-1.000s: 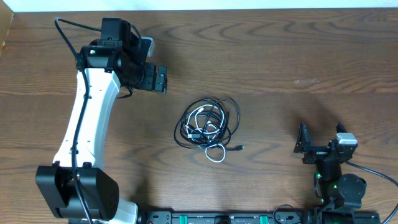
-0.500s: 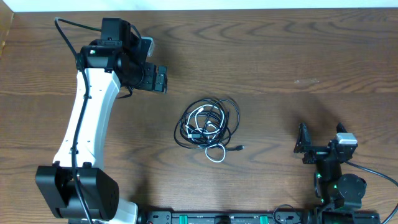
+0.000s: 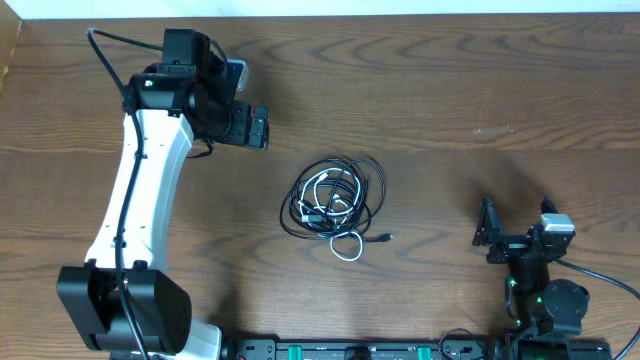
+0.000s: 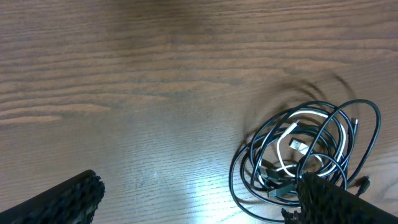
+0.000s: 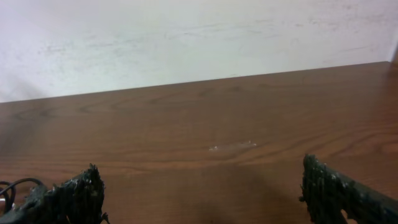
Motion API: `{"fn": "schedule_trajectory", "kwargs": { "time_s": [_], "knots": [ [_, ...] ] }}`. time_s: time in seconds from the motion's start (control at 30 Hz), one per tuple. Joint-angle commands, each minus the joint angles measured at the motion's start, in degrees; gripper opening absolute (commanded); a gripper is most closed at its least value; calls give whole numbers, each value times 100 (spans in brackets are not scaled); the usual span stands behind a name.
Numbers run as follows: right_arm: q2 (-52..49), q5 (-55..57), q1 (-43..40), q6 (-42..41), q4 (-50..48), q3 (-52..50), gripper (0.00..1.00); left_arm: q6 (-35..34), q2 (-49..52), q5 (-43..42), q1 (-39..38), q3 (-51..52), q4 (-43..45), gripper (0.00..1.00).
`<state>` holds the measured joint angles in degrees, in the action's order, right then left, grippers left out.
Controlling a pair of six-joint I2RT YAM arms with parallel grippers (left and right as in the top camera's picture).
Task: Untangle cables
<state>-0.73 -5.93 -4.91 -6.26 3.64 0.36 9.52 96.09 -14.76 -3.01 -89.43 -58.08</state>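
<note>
The cables (image 3: 333,199) lie in one tangled pile at the middle of the wooden table: black loops wound round a white cord, with a small white loop and a black plug at the near side. The pile also shows in the left wrist view (image 4: 308,155), at the right by one finger. My left gripper (image 3: 258,127) is open and empty, up and to the left of the pile. In its own view the left gripper (image 4: 199,202) has bare table and part of the pile between its fingers. My right gripper (image 3: 488,230) is open and empty at the near right, well apart from the cables. In its own view the right gripper (image 5: 205,193) spans bare wood.
The wooden table (image 3: 480,90) has a pale wall along its far edge (image 5: 186,37). The left arm's white link (image 3: 140,190) stretches along the left side. A black rail with sockets (image 3: 380,350) runs along the near edge.
</note>
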Motion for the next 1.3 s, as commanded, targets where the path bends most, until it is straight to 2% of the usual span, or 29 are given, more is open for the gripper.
{"fn": "schedule_trajectory", "kwargs": {
  "time_s": [0.0, 1.27],
  "knots": [
    [35, 24, -31, 76, 26, -4, 99, 118, -116, -66, 20, -144, -17, 100],
    [35, 24, -31, 76, 26, -4, 99, 138, 92, -70, 13, -144, 247, 100]
  ]
}}
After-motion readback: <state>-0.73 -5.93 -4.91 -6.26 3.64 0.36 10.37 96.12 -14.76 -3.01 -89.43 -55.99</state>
